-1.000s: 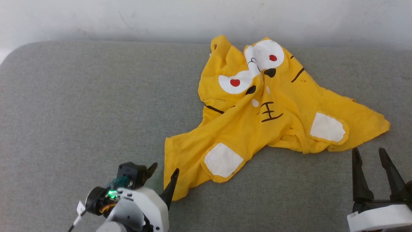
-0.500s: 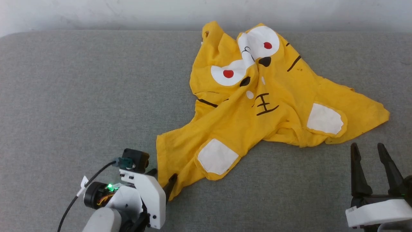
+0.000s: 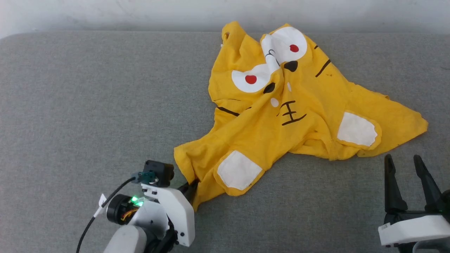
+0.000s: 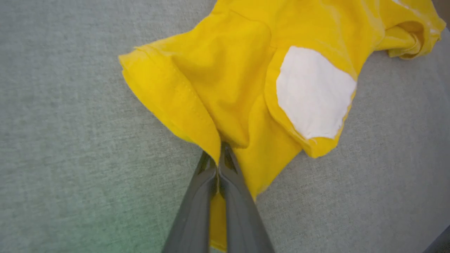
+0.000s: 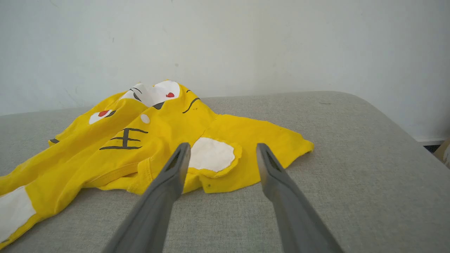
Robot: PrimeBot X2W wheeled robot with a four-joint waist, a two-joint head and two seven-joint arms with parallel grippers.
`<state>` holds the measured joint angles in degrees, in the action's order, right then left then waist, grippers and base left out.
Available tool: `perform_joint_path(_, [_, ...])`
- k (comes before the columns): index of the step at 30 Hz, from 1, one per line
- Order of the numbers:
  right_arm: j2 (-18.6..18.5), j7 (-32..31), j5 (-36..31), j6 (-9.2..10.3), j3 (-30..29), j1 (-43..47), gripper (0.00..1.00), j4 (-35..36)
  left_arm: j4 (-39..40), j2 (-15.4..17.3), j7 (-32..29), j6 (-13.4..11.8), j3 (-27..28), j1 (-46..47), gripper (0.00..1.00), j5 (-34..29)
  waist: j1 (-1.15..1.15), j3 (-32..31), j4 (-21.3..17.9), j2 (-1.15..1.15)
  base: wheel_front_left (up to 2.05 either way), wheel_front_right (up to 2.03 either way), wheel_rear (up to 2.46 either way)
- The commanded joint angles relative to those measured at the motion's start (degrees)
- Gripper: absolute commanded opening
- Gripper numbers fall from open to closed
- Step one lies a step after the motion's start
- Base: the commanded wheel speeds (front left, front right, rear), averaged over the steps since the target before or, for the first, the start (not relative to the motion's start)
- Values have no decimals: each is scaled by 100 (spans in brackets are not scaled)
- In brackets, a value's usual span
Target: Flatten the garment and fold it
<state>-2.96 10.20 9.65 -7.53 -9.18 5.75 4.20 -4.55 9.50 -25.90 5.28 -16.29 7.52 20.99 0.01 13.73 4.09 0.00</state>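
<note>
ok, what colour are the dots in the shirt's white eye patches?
Red. The two dots stand out against the white patches; clearest in the head view.

I count one yellow T-shirt (image 3: 309, 116), one grey padded surface (image 3: 88, 105), one white wall (image 5: 246, 42). Two grippers: left gripper (image 4: 219, 149), right gripper (image 3: 402, 158), two dark fingers (image 3: 391, 186) each, four total. Shirt print: two red dots (image 3: 250, 79), four large white patches (image 3: 238, 171), two small white spots (image 3: 274, 102). Left arm: one black cable (image 3: 92, 225), one green light (image 3: 134, 199).
</note>
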Motion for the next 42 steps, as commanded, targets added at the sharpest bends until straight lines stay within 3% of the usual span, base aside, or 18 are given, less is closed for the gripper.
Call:
perform_joint_path(1, [8,44,17,4,-6,-106,100,-12,23,-12,55,-55,36,12,0,-15,-1,7,28,0,0,0,0])
perform_joint_path(9, [8,-9,-22,4,38,-165,100,-30,665,-214,423,-406,899,-398,0,817,-1,29,179,0,0,0,0])
perform_joint_path(19, [8,-135,-98,4,-71,-138,100,63,1525,348,594,-1040,2577,-1821,0,1253,-1,96,493,0,0,0,0])
perform_joint_path(28, [8,-445,-283,4,-20,-327,100,267,1864,137,770,-888,2402,-1804,0,1427,-1,149,657,0,0,0,0])
perform_joint_path(33, [8,-1161,-395,4,16,-881,100,545,2048,37,933,-726,2216,-1499,0,1492,-1,340,517,0,0,0,0])
perform_joint_path(37, [-3,-2123,-706,4,-5,-1441,100,682,2240,19,995,-653,2104,-1346,0,1479,-1,542,437,0,0,0,0])
perform_joint_path(42, [-545,-3786,-482,4,308,-1820,100,486,2358,55,1005,-590,2007,-1188,0,1448,-1,768,453,0,0,0,0])
